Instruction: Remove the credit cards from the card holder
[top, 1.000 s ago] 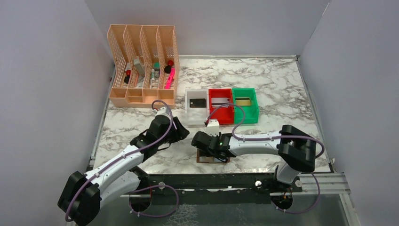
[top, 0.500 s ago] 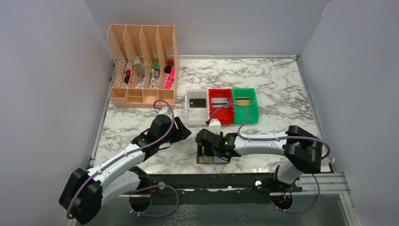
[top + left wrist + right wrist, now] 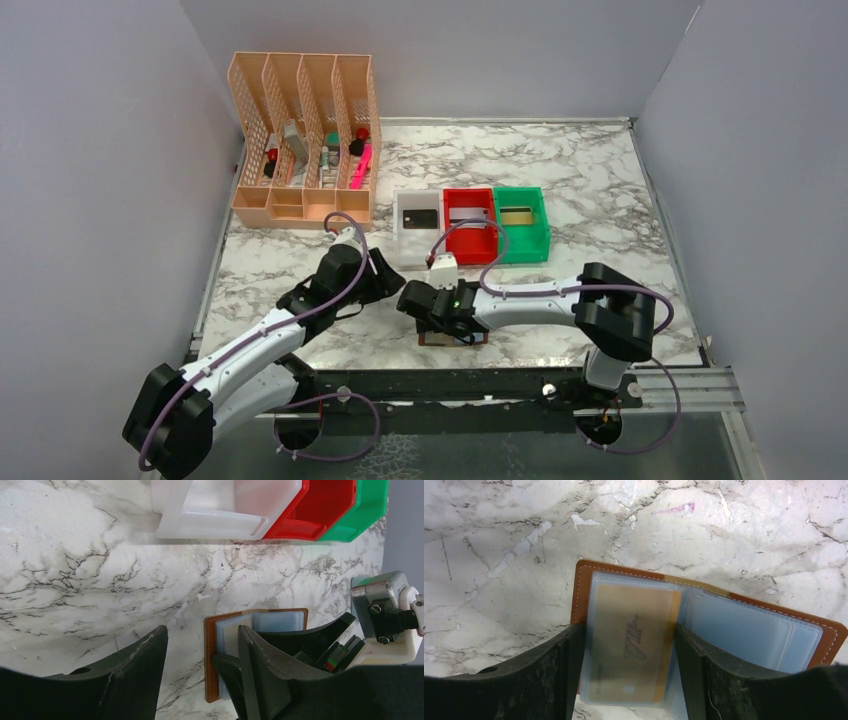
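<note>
The right gripper (image 3: pixel 628 630) straddles, fingers apart, a gold card (image 3: pixel 634 645) pocketed in the open card holder (image 3: pixel 749 630) on the marble table (image 3: pixel 499 530); only its wrist view shows that card clearly. The left gripper (image 3: pixel 202 628) hangs open and empty just beside. The overhead view alone shows a black card (image 3: pixel 421 217) in the white bin (image 3: pixel 410 252).

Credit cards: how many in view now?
4: black card in white bin, silvery card in red bin, gold card in green bin, orange-gold card in card holder. Others may be hidden.
</note>
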Robot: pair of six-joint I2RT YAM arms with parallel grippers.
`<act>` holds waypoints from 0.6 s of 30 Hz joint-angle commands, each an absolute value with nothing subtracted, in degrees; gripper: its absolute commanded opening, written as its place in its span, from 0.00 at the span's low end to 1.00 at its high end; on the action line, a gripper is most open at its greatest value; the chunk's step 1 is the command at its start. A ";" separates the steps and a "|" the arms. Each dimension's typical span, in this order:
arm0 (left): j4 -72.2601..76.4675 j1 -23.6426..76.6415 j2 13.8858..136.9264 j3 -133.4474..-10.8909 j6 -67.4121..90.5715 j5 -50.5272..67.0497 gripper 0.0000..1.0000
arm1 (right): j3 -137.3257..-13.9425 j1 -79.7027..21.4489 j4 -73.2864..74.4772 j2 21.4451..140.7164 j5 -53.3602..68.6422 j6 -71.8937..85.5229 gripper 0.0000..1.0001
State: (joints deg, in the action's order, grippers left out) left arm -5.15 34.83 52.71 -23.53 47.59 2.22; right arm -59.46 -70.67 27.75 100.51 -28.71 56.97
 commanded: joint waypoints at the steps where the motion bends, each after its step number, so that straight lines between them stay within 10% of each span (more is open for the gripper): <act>1: -4.52 34.43 52.85 -23.09 47.90 1.64 0.57 | -55.61 -70.49 29.04 100.99 -29.73 57.44 0.66; 18: -2.49 34.37 54.43 -23.33 47.55 4.59 0.57 | -42.61 -65.75 6.31 90.26 -12.55 53.70 0.63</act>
